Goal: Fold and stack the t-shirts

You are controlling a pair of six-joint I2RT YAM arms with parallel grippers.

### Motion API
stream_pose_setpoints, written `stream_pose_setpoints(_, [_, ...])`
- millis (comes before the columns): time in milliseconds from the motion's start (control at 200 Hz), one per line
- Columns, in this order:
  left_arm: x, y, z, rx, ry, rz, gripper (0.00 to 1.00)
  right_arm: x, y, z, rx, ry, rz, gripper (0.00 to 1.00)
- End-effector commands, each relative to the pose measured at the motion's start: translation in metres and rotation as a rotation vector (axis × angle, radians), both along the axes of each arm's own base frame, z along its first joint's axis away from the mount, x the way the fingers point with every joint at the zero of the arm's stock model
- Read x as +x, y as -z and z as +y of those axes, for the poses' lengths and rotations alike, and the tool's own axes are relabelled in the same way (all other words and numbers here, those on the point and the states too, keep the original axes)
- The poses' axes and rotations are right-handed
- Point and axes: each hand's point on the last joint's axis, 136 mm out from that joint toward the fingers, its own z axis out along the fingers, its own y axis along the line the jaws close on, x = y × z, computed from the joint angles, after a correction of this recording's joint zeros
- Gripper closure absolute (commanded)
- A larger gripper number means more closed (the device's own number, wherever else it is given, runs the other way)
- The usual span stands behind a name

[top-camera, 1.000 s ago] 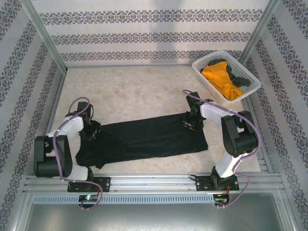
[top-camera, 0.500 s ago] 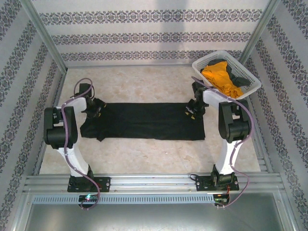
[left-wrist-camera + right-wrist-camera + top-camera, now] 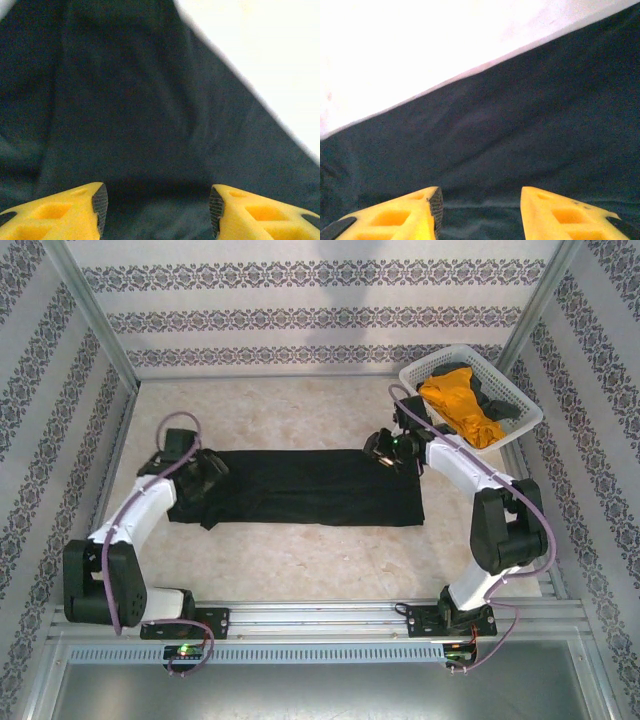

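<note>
Workpiece: the black t-shirt (image 3: 310,488) lies flat on the tabletop (image 3: 300,565) as a long band running left to right, midway between the back wall and the arm bases; its far and near edges are straight and roughly parallel; its right edge is straight and square to them; its left end is bunched, with an uneven outline and a small flap at the near-left corner.

Left gripper (image 3: 208,472): positioned over the bunched left end; in the left wrist view its yellow fingers (image 3: 60,215) stand apart, with creased black cloth spanning the gap below them and pale tabletop beyond the diagonal cloth edge at upper right.

Right gripper (image 3: 383,448): positioned at the far-right corner of the band; in the right wrist view its fingers (image 3: 395,217) stand apart over smooth black cloth; the straight cloth edge crosses the view diagonally, with bare tabletop above it.

Storage: the white lattice basket (image 3: 421,392) sits at the far-right corner of the tabletop, near the right gripper but apart from the band; it holds the orange-yellow t-shirt (image 3: 458,405) and a dark t-shirt (image 3: 497,400), both crumpled.

Clearance: a broad bare strip lies on the far side of the band, another on the near side; narrower margins lie at each end.
</note>
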Motion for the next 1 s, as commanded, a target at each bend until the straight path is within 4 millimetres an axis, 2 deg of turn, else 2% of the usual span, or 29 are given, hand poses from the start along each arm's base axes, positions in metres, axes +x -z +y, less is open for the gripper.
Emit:
stream_pose_setpoints(0, [-0.041,0.024,-0.025,-0.018,0.017,0.104,0.42,-0.016,0.002,0.022,0.071,-0.088,-0.017,0.52])
stream_pose_setpoints(110, [-0.058,0.032,-0.046,-0.113,-0.065,0.086,0.42,-0.024,0.003,0.024,0.081,-0.096,-0.006,0.52])
stream_pose_setpoints(195, [-0.057,0.038,-0.052,-0.18,-0.137,0.039,0.4,-0.027,0.006,0.022,0.082,-0.093,0.001,0.52])
stream_pose_setpoints(330, [-0.038,0.041,-0.059,-0.224,-0.176,-0.017,0.4,-0.031,0.004,0.023,0.09,-0.096,0.0,0.52])
stream_pose_setpoints(475, [-0.024,0.045,-0.065,-0.225,-0.177,-0.033,0.45,-0.038,0.007,0.02,0.088,-0.094,0.015,0.52])
stream_pose_setpoints(654, [-0.026,0.053,-0.062,-0.199,-0.177,-0.02,0.63,-0.042,0.007,0.013,0.087,-0.079,0.015,0.52])
stream_pose_setpoints(869, [-0.027,0.039,-0.067,-0.214,-0.157,-0.033,0.98,-0.041,0.007,0.005,0.082,-0.059,0.02,0.53])
stream_pose_setpoints(994, [-0.035,0.033,-0.075,-0.253,-0.151,-0.007,1.0,-0.04,0.007,0.002,0.083,-0.047,0.019,0.53])
